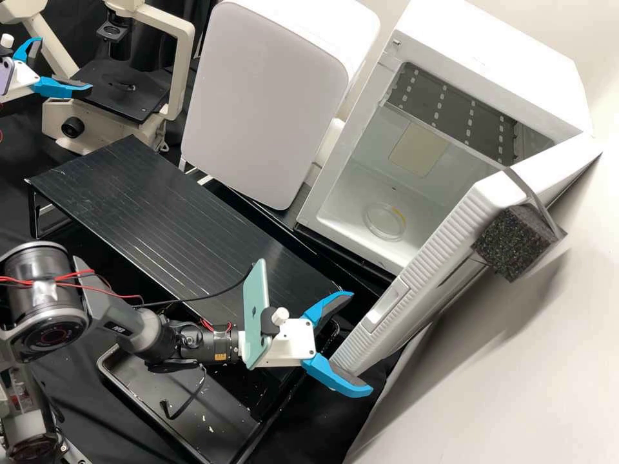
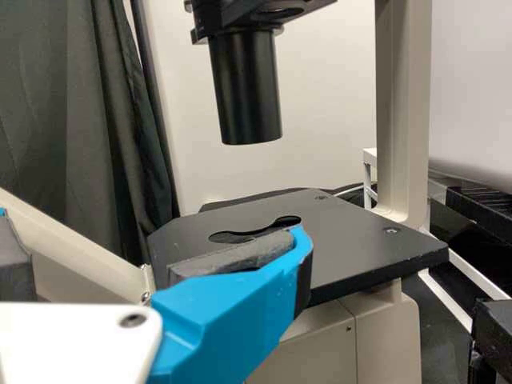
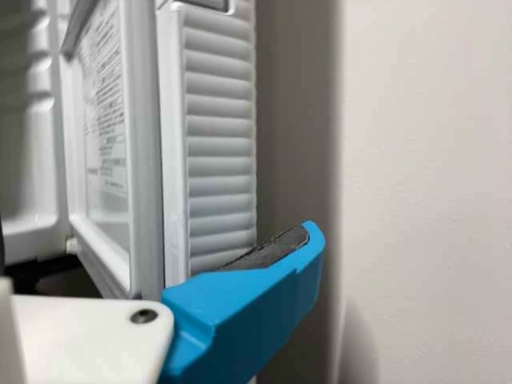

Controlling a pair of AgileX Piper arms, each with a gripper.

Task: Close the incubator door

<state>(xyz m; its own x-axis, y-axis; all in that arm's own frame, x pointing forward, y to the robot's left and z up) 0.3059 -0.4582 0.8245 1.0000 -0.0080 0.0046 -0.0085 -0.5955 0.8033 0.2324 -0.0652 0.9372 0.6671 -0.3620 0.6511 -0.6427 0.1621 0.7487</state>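
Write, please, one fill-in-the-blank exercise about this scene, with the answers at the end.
The incubator door is not closed but ____.
The right gripper has bright ____ fingers.
The gripper near the microscope is the robot's ____ one.
The clear dish inside the incubator has a ____ shape.

Missing words: open; blue; left; round.

You have a ribbed plastic door [image 1: 445, 243], a smooth clear dish [image 1: 385, 225], a rough foam block [image 1: 512, 245] and a matt cloth curtain [image 2: 76, 120]
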